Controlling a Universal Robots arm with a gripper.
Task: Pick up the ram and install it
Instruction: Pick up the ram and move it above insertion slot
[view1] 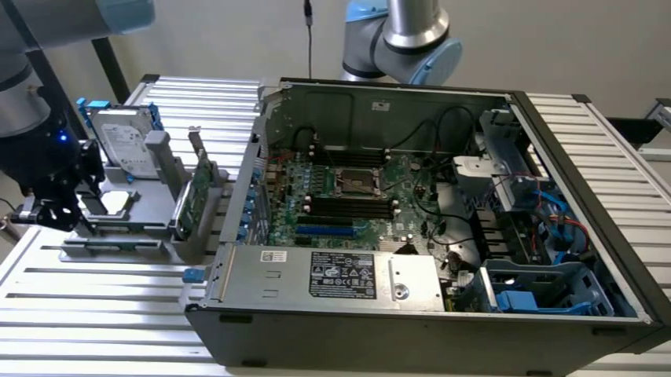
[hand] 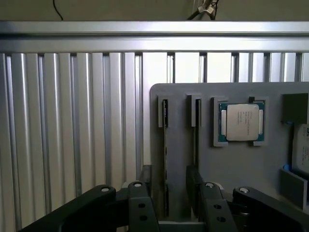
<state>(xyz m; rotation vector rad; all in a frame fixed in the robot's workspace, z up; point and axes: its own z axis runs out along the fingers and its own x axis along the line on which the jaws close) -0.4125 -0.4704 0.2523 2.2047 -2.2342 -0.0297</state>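
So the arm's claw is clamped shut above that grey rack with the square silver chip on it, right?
Not quite. The gripper is open, with its fingers standing apart, as the wrist view shows. The rest holds: it hangs above the grey rack with the square silver chip on it.

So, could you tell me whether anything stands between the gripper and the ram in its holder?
Nothing visible does. The open gripper hangs directly over the ram, which stands on edge in a slot of the grey holder, one finger on each side of it and nothing in between.
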